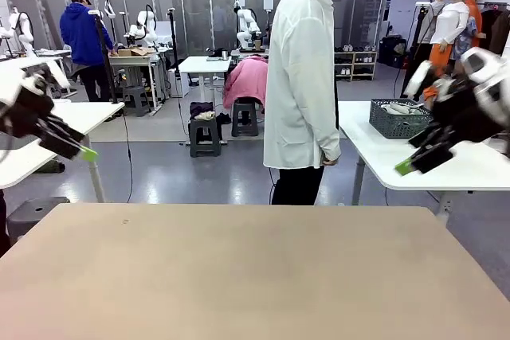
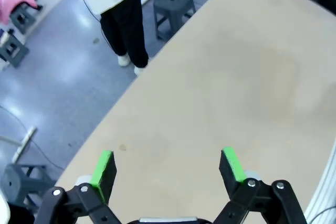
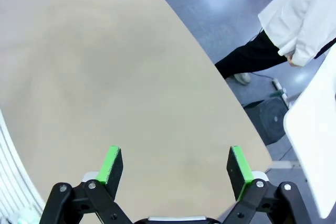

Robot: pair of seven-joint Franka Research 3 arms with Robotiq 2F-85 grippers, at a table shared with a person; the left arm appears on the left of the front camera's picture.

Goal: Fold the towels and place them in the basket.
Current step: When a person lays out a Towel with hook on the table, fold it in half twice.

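A dark grey mesh basket [image 1: 398,119] stands on a white side table [image 1: 470,166] at the back right, off the work table. Pale cloth lies inside it, too small to tell whether it is the towels. My left gripper [image 1: 80,149] hangs above the work table's far left corner, jaws wide open and empty; the left wrist view shows the left gripper [image 2: 168,166] over bare tabletop. My right gripper [image 1: 410,155] hangs open in the air on the right, in front of the side table. In its own view the right gripper [image 3: 176,167] holds nothing, over the table's edge.
The tan work table [image 1: 255,276] fills the foreground. A person in a white coat [image 1: 301,77] stands at its far side, arms down. Another white table [image 1: 76,121] stands at the left, and a grey stool [image 2: 173,3] sits on the floor near the person.
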